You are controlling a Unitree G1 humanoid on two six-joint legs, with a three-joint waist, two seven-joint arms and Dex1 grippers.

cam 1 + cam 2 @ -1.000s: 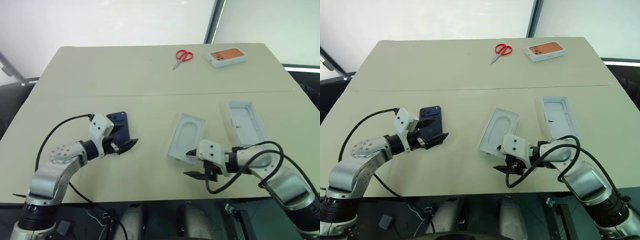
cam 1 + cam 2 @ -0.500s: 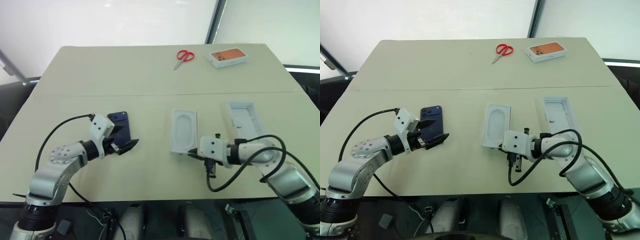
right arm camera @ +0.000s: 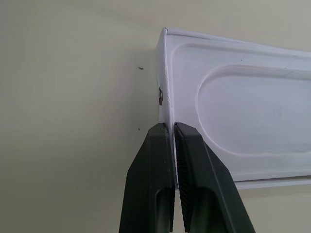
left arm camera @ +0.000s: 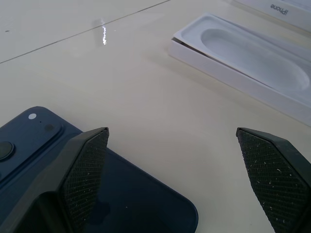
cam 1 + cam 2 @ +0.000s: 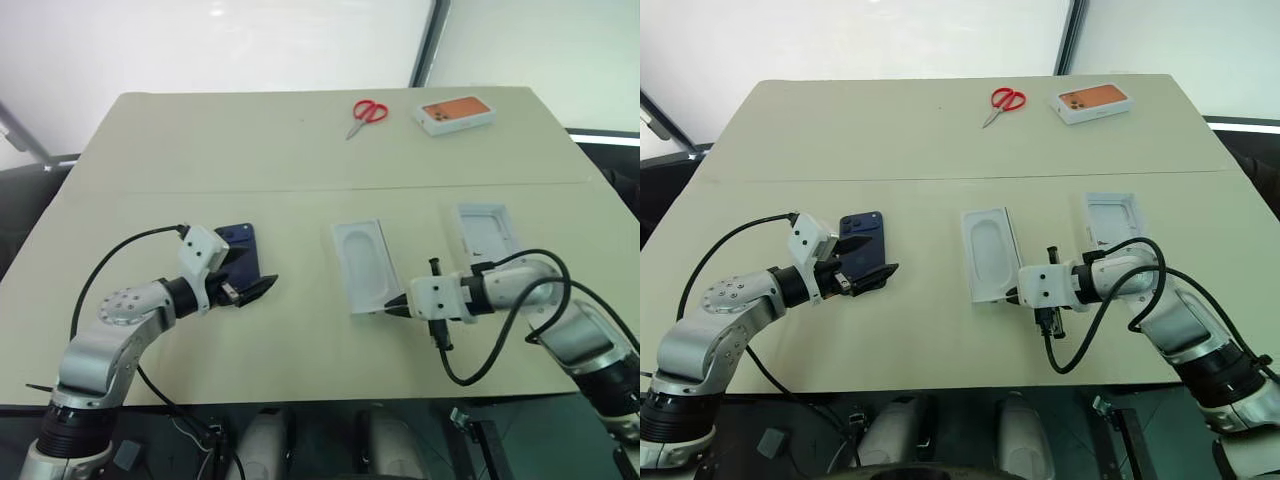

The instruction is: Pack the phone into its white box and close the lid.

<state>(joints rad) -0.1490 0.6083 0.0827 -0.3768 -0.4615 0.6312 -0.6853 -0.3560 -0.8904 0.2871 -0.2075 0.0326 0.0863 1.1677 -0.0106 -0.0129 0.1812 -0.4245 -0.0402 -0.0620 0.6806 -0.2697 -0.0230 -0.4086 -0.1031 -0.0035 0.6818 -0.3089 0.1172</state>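
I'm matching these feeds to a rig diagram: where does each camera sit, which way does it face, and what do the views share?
Left eye view, right eye view: on the head, looking forward and down over the table; both arms show.
Left wrist view: on the left wrist, looking along the open left gripper over the phone toward the white insert.
Right wrist view: on the right wrist, looking along the right gripper, fingers shut on the insert's wall.
Shared: all views show the insert.

Left gripper [image 5: 262, 291] hangs with jaws wide apart; right gripper [image 3: 173, 141] has jaws pinched together.
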